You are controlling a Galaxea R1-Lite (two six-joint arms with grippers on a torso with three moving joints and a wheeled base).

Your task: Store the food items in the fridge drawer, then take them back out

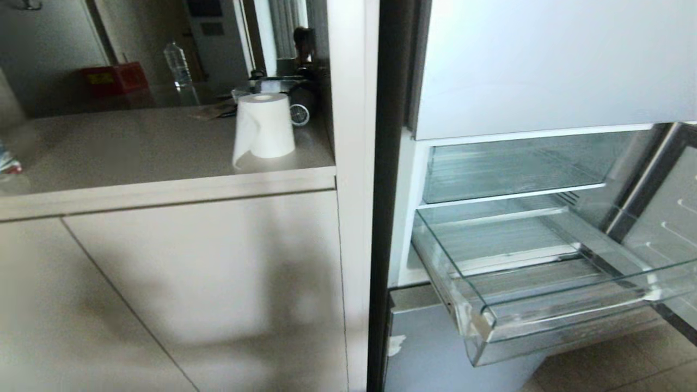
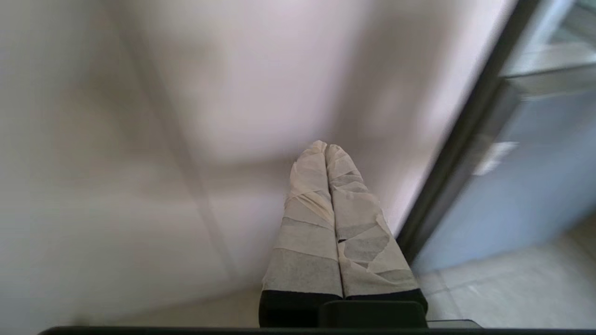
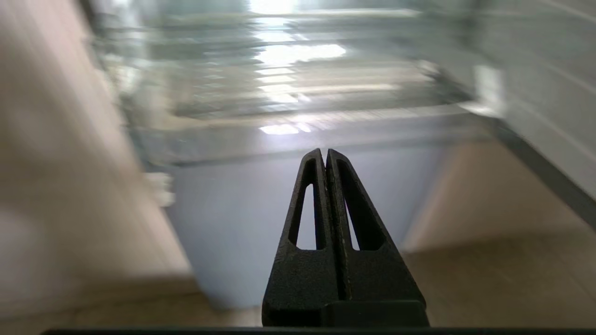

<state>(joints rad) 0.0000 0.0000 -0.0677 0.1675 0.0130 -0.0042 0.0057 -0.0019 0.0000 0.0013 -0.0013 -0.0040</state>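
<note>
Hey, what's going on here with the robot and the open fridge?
Nothing is being handled right now. The fridge drawer is pulled out and looks empty; no food items show in any view. The left end effector is shut and empty, facing the cabinet front beside the fridge. The right end effector is also shut and empty, pointing toward the fridge below the drawer. A paper towel roll stands on the counter to the left.

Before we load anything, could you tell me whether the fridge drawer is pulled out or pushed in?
Pulled out: the fridge drawer juts past the fridge's front, and no food shows inside it.
</note>
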